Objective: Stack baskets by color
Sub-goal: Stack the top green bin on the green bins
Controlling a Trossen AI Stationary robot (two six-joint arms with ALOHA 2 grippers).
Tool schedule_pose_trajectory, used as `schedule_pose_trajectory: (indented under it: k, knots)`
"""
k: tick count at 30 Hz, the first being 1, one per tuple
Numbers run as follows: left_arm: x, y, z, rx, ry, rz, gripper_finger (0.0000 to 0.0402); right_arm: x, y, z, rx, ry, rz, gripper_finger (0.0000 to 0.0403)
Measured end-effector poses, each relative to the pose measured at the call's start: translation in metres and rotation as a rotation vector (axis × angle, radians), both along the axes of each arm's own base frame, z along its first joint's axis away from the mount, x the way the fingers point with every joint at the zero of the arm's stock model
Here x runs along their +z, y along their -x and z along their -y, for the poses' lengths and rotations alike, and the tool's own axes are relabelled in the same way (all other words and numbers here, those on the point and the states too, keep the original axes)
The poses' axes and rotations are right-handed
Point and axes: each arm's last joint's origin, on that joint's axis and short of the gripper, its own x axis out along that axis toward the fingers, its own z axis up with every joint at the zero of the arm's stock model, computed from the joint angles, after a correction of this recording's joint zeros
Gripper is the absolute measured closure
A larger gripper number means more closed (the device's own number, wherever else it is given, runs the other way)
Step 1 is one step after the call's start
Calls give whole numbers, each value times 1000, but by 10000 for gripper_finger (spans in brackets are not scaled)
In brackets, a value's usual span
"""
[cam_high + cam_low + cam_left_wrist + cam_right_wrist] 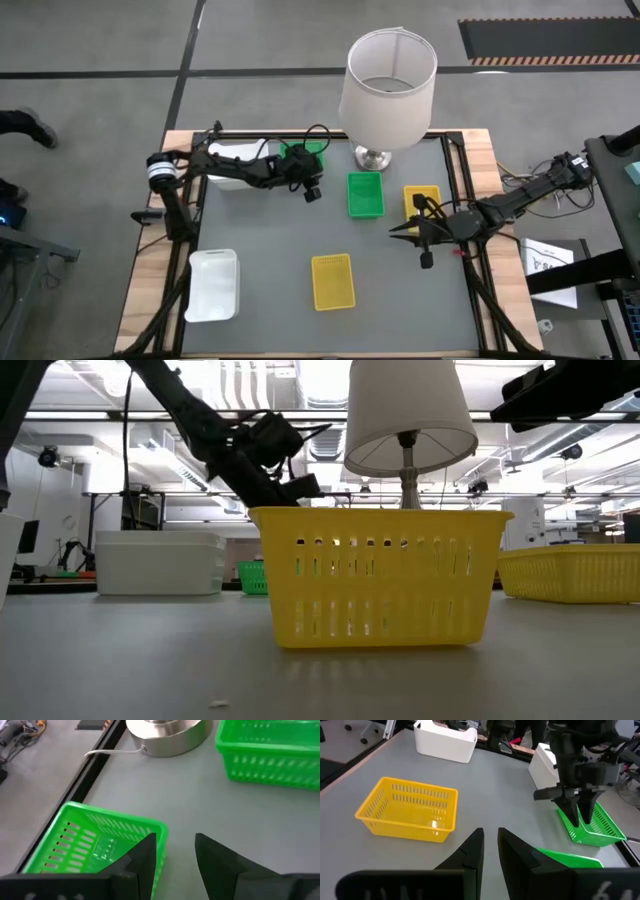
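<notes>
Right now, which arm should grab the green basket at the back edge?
Left. The left gripper hangs right over that green basket, fingers open astride its rim. The right gripper sits beside the far yellow basket, across the table.

From overhead, my left arm covers most of the green basket (296, 152) at the table's twelve o'clock and part of the white basket (236, 163) at eleven. The lamp shade (388, 75) hides its own stem.
</notes>
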Motion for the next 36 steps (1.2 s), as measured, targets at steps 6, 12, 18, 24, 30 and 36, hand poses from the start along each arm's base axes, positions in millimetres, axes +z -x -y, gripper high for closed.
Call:
schedule_pose_trajectory:
  k: [6,12,18,24,30,36]
  knots:
    - [-15,-4,-6,2,-11,-19,281,-1,0,0,0,2,-4,355]
    - [-23,-5,-6,2,-2,-40,295,-1,0,0,-2,-6,-2,355]
    - [-24,-5,-5,2,0,-46,363,-1,0,0,-2,-6,-3,355]
    - [-22,-6,-1,-12,-3,-45,397,-1,0,0,-2,-5,-3,355]
    - [8,-1,31,-107,-7,-65,400,-1,0,0,-9,-4,-1,355]
    - [50,21,84,-265,-21,-120,401,4,-2,0,-48,-98,48,343]
